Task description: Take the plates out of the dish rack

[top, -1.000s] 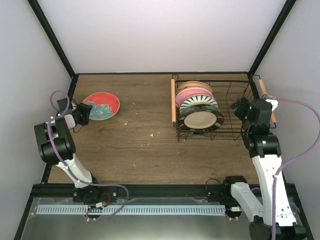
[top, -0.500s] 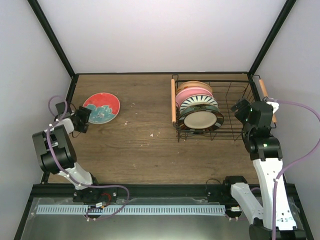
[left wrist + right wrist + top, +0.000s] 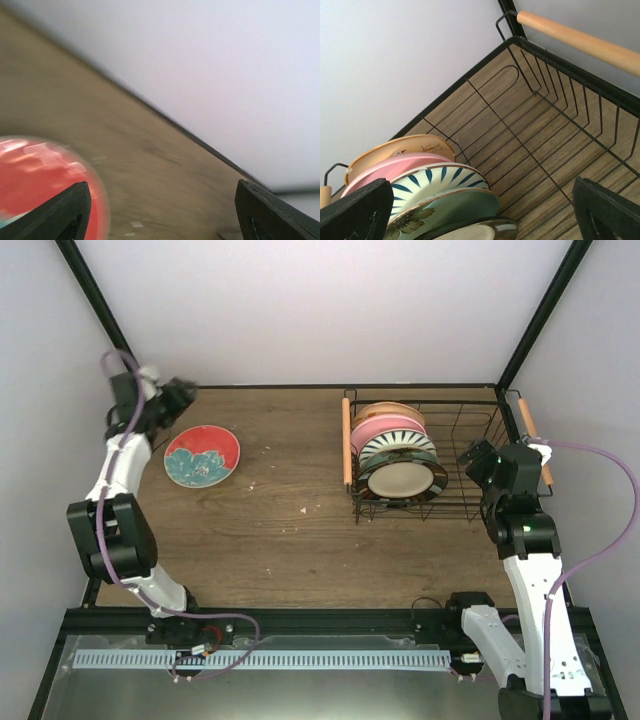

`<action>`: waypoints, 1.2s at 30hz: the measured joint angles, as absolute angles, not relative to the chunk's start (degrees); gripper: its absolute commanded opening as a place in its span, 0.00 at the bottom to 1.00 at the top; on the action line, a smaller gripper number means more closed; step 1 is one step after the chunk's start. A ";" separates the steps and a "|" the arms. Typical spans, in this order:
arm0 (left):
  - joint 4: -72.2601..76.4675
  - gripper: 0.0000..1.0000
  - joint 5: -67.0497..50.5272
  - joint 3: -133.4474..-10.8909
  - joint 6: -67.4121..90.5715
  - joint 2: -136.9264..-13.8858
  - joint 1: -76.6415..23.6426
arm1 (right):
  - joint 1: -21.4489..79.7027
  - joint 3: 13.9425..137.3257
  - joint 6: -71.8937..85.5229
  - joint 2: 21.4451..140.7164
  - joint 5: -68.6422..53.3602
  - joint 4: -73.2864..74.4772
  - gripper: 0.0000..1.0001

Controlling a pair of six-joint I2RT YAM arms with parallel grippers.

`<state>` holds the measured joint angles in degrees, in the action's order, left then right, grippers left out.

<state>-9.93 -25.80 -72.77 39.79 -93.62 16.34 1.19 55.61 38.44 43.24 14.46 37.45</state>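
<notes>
While red plate (image 3: 202,455) lies on table (image 3: 290,530), L claw (image 3: 162,200) released, R claw (image 3: 480,192) released by rack (image 3: 570,39).

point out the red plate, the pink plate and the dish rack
red plate (image 3: 202,455): top external view, middle of its face
pink plate (image 3: 390,169): right wrist view, its upper rim
dish rack (image 3: 347,440): top external view, wooden handle nearer the red plate
</notes>
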 measured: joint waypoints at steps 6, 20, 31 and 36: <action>-12.32 0.79 -31.33 -88.01 15.46 -94.02 -9.74 | 1.19 54.94 38.44 43.79 13.89 36.82 1.00; -28.45 0.62 -31.97 -94.61 -29.41 -99.50 -37.91 | 1.19 54.30 38.22 40.56 15.22 36.84 1.00; -28.99 0.55 -25.45 -97.01 -43.94 -106.26 -45.28 | 1.19 53.69 37.21 40.21 16.95 36.91 1.00; -28.80 0.52 -24.21 -99.24 -46.65 -108.47 -46.17 | 1.19 53.52 36.86 39.24 18.37 37.39 1.00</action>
<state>-28.80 -24.21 -99.24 -46.65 -108.47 -46.17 1.19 53.52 36.86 39.24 18.37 37.39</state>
